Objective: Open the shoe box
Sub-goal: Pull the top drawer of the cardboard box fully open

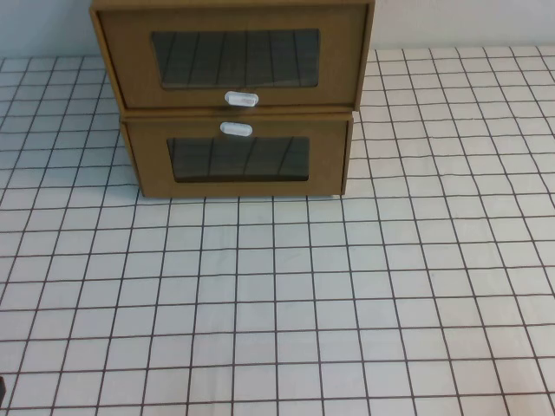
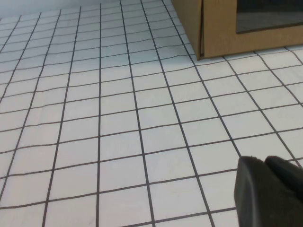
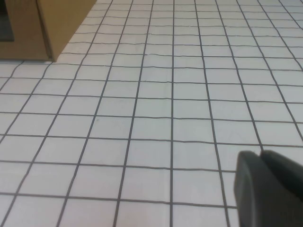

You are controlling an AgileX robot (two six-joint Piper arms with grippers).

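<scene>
High view puts the upper shoe box (image 1: 234,56) squarely on the lower shoe box (image 1: 238,156) at the far edge of the worktop (image 1: 364,303), left of its middle. Both fronts are shut. Each has a small white tab: the upper handle (image 1: 241,99) sits at the bottom rim of its front and the lower handle (image 1: 236,129) at the top rim of its own, so the two lie close together.

Choose one handle and come at it squarely from the near side, or you may catch its neighbour. Pull straight toward the near edge. By my judgement, a slanted pull could drag or tip the light boxes.

Your right gripper (image 3: 270,187) hangs low over bare worktop, well short of the boxes and closed on nothing, so it must part before it reaches a tab. Your left gripper (image 2: 271,189) hangs likewise on its own side. Whether it is apart or together you cannot tell.
</scene>
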